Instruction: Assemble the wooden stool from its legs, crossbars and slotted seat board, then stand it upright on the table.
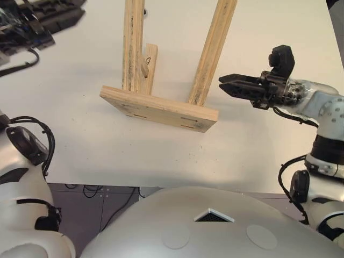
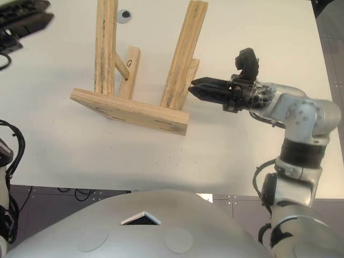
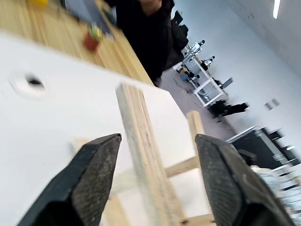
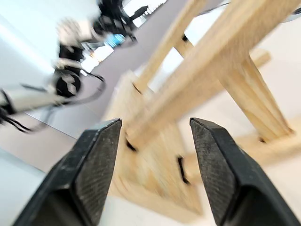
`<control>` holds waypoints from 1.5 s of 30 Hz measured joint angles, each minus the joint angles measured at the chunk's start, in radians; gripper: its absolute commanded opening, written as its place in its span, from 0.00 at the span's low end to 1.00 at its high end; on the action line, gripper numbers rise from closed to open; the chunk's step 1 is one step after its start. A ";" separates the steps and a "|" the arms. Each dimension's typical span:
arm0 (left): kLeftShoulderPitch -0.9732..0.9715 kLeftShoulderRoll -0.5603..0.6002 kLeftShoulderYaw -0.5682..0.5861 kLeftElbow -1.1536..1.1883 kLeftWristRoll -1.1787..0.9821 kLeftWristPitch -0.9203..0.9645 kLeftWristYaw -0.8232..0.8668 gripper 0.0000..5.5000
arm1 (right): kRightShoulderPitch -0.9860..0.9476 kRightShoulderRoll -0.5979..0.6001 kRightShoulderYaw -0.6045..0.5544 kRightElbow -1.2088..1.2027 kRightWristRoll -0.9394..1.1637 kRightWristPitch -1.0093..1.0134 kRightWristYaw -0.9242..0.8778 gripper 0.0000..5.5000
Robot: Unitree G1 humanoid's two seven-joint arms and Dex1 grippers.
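The wooden stool lies on its side on the white table, its seat board (image 1: 158,110) on edge facing me and its legs pointing away. The left leg (image 1: 133,43) and right leg (image 1: 212,48) are joined to the board, and a short crossbar (image 1: 148,67) sits beside the left leg. My right gripper (image 1: 226,83) hovers open just right of the right leg, near its joint with the board. In the right wrist view its fingers (image 4: 101,160) frame the stool's legs without touching them. My left gripper (image 1: 70,13) is open at the far left of the table, clear of the stool.
A small round white and black disc (image 2: 124,15) lies on the table beyond the stool. The table's front edge (image 1: 161,183) runs close below the seat board. Dark cables (image 1: 21,59) trail at the far left.
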 measured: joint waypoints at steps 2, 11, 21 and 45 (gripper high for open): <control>0.103 0.035 -0.062 -0.025 0.082 -0.213 -0.133 0.52 | 0.086 -0.085 0.053 -0.059 -0.085 -0.114 0.040 0.49; 0.593 0.156 -0.248 -0.104 0.399 -0.927 -0.482 0.52 | 0.099 -0.313 0.177 0.068 -0.253 -0.382 0.255 0.49; 0.578 0.039 -0.279 -0.178 0.385 -0.988 -0.402 0.52 | 0.097 -0.208 0.248 0.048 -0.199 -0.347 0.127 0.49; 0.500 -0.068 -0.340 -0.182 0.378 -0.929 -0.346 0.40 | 0.096 -0.042 0.177 0.080 -0.122 -0.239 -0.150 0.49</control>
